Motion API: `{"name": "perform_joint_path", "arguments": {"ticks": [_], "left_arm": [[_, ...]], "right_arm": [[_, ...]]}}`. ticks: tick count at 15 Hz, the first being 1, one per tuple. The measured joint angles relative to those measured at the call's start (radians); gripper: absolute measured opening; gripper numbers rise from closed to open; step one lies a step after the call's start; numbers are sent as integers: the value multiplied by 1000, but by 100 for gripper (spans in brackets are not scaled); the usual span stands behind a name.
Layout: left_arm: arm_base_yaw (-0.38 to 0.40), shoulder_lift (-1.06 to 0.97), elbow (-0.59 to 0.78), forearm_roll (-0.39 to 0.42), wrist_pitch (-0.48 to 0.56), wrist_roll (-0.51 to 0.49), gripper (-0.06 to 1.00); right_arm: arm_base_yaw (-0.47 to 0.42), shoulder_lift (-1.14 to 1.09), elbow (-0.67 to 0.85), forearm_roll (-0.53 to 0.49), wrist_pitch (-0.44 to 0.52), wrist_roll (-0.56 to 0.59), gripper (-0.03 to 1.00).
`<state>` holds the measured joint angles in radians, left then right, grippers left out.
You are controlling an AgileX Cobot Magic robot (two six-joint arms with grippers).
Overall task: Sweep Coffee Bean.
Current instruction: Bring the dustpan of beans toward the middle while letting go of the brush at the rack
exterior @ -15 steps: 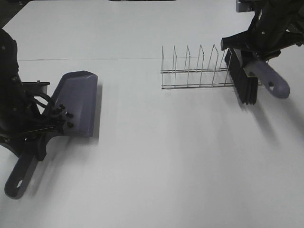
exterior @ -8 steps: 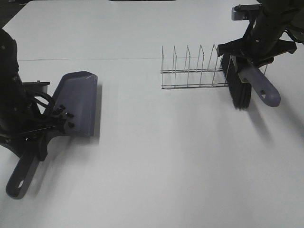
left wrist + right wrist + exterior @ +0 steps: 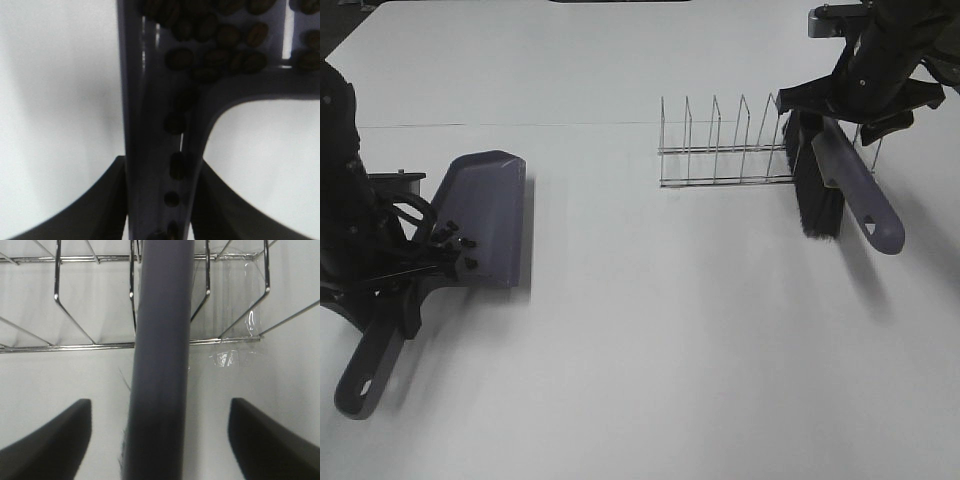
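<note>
My left gripper [image 3: 408,288] is shut on the neck of the purple dustpan [image 3: 485,215], which lies flat on the table at the left. Several dark coffee beans [image 3: 457,247] sit at the back of its blade. In the left wrist view the beans [image 3: 215,45] crowd the pan and trail down the handle [image 3: 150,125] between my fingers [image 3: 85,205]. My right gripper [image 3: 842,108] is opening around a purple brush [image 3: 850,180], letting it go at the rack, its black bristles [image 3: 815,195] hanging at the wire rack's right end. The brush handle [image 3: 162,365] runs through the right wrist view.
A chrome wire rack [image 3: 730,150] stands at the back right, also in the right wrist view [image 3: 65,305]. The white table [image 3: 670,330] spreads between the two arms. Clear tape [image 3: 227,357] holds the rack's corner down.
My right gripper has carried the brush left and swung its handle round, so the bristles now hang at the rack's right end. The dustpan has barely moved.
</note>
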<state>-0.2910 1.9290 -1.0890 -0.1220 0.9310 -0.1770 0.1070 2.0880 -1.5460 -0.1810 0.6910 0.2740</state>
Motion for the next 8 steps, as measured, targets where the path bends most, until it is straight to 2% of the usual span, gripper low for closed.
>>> {"name": "perform_joint_path", "arguments": {"ticks": [3,5,8], "left_arm": [[0,0,0,-5,0,0,32],[0,0,0,-8,0,0,32],[0,0,0,-11,-8,-30,32]], "right_arm": [[0,-30,-1,0,1,-10,82],[0,-61,-1,0,16,-17,82],[0,-116,-1,0,94,-33,82]]}}
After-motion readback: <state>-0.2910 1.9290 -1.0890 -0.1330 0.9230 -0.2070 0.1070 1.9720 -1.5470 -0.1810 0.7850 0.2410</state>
